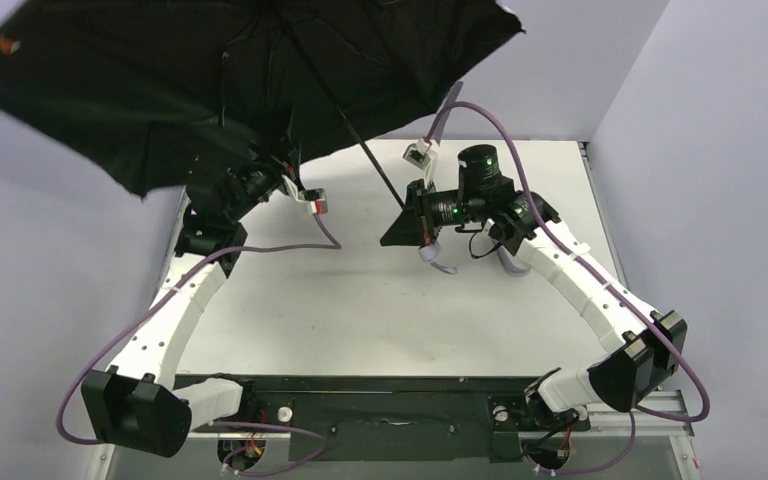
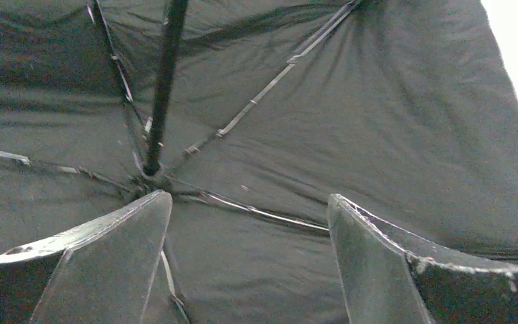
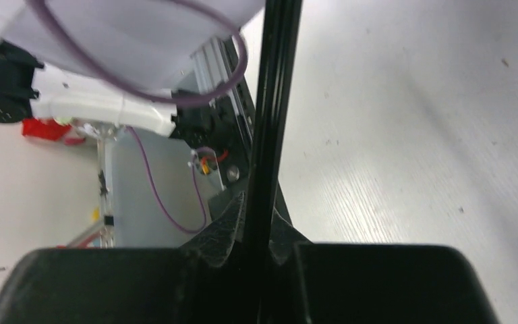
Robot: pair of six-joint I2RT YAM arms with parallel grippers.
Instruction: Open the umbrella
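On my left, the left gripper (image 2: 248, 197) sits up under the umbrella (image 1: 210, 80). Its 2 fingers (image 2: 108, 256) are spread wide and grasp nothing, and I cannot tell whether they touch the fabric. The umbrella is open and held above the far-left part of the table (image 1: 380, 300), with the canopy tilted and its black inner side turned toward the overhead camera. In the left wrist view I see the ribs (image 2: 256, 101) fanning out from the hub across the black cloth. The thin black shaft (image 1: 360, 140) slants down and to the right from the hub to the right gripper (image 1: 405, 210). That gripper is clenched on the shaft, pinching it between both fingers near its lower end, above mid-table.
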